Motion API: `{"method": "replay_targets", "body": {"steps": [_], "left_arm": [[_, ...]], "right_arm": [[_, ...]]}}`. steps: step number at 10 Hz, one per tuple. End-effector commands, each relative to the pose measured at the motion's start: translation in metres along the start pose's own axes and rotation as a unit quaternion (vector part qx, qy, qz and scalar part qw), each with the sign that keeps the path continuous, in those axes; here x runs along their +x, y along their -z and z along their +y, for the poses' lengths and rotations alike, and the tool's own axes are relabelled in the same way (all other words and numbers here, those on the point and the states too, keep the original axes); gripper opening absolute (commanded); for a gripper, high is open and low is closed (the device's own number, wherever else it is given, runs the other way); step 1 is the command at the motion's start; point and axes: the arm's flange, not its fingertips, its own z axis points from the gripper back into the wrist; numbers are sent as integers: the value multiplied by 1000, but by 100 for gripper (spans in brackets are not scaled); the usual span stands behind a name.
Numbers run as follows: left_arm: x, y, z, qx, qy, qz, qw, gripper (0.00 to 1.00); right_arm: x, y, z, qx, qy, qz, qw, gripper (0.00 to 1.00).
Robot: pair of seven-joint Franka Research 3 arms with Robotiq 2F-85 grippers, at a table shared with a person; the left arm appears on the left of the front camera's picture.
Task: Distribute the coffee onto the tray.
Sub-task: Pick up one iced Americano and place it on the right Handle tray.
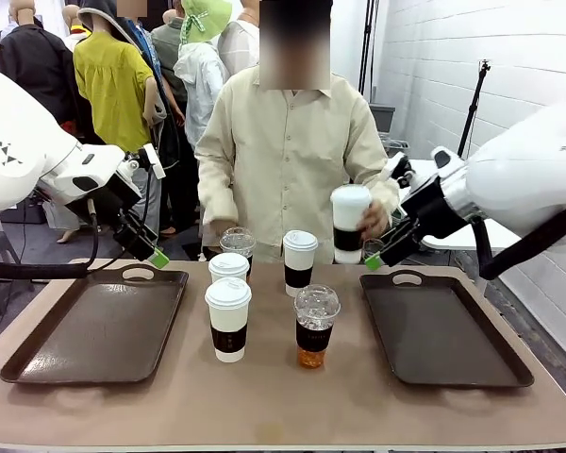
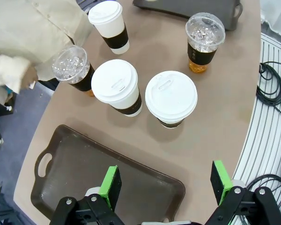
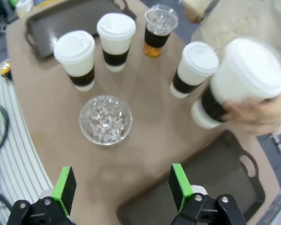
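The coffee stands mid-table between two brown trays: three white lidded cups with dark sleeves [image 1: 228,319] [image 1: 229,267] [image 1: 299,262] and two clear dome-lidded cups [image 1: 315,326] [image 1: 237,243]. The person's hand holds one more white cup [image 1: 349,224] in the air above the right tray's far corner. My left gripper [image 1: 149,247] hovers open over the left tray's [image 1: 94,326] far edge, nothing between its pads [image 2: 111,186]. Just right of the held cup [image 3: 239,79], my right gripper [image 1: 382,250] hangs open and empty, pads [image 3: 179,186] wide apart.
The right tray [image 1: 443,330] is bare, as is the left one. The person stands at the far table edge behind the cups. In the right wrist view a clear cup [image 3: 106,119] sits nearest my fingers, the tray's corner [image 3: 187,192] below it.
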Motion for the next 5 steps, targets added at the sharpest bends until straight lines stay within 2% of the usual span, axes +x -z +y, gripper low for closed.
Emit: {"method": "replay_targets", "body": {"steps": [1,4,5], "left_arm": [[0,0,2,-5,0,-2,1000,100],[0,0,2,-5,0,-2,1000,100],[0,0,2,-5,0,-2,1000,100]], "right_arm": [[9,11,-18,-3,-78,80,994,100],[-8,44,-22,35,-149,150,977,100],[-13,55,-23,30,-166,146,975,100]]}}
